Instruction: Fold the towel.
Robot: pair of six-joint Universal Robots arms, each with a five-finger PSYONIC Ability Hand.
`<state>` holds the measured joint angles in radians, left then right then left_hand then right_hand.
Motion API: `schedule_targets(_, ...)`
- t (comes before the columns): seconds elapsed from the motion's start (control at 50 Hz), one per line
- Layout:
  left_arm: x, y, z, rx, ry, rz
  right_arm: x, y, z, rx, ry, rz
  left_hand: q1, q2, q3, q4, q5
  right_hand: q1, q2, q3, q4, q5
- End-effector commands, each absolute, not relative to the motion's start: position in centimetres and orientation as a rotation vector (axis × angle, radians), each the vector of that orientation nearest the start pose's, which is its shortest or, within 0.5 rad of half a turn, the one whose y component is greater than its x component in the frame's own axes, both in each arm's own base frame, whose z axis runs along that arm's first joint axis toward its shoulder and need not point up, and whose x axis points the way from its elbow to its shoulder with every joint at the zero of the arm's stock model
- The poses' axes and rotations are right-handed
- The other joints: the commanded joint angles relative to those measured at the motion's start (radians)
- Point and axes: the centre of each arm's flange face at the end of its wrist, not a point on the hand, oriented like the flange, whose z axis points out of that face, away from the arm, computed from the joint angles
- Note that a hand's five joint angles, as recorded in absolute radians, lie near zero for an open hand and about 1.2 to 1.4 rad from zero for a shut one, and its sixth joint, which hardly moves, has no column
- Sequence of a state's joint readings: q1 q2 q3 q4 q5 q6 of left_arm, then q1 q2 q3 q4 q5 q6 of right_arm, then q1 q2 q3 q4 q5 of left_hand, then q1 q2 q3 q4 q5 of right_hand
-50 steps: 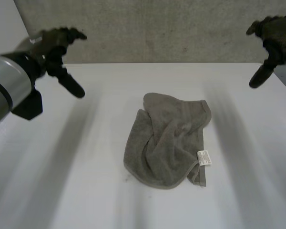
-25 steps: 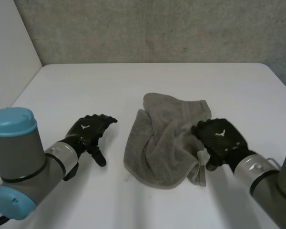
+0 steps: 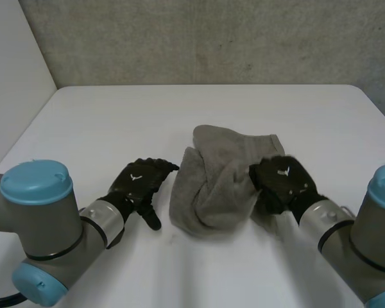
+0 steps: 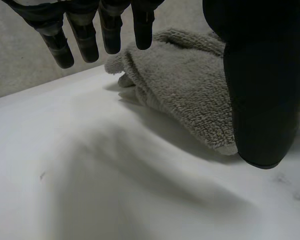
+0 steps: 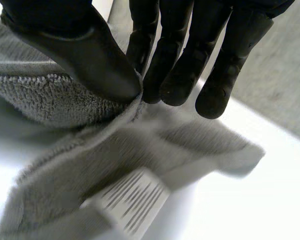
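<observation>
Right now the grey towel (image 3: 212, 186) lies crumpled near the middle of the white table (image 3: 102, 122), bunched into loose folds rather than spread flat. My right hand (image 3: 283, 183) is on its right-side edge. In the right wrist view the thumb (image 5: 90, 55) and fingers (image 5: 175, 55) are closed together on the hem, pinching a thin lip of cloth, with the care label (image 5: 127, 205) on the cloth just beyond the grip. I judge that hold is there so I can lift this edge and draw it out to open the bundle. My left hand (image 3: 140, 181) sits low over the table just beside the towel's left edge. Its fingers are straight and well away from its thumb, holding nothing. I cannot tell whether the fingertips touch the cloth. I read that hand as poised to take the opposite edge. The fold itself is not yet begun; the towel needs flattening first, and a pinch this thin could slip
</observation>
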<state>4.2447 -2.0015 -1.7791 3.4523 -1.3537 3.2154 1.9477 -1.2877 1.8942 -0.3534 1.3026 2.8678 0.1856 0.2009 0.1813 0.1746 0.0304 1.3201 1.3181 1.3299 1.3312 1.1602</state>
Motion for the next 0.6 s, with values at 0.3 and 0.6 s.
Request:
schedule_targets(0.3, -30.0, -21.7, 14.5, 0.974, 2.827, -2.06, 25.2, -21.8, 30.3, -0.673, 1.745, -2.016, 0.025, 0.01, 0.029, 0.036, 0.006, 0.076, 0.078, 0.066, 0.065, 0.062)
schedule_targets(0.6, -32.9, -20.5, 14.4, 0.854, 3.06, -2.079, 24.5, -20.4, 31.3, -0.657, 1.765, -2.02, 0.051, 0.036, 0.056, 0.062, 0.032, 0.076, 0.078, 0.066, 0.065, 0.062)
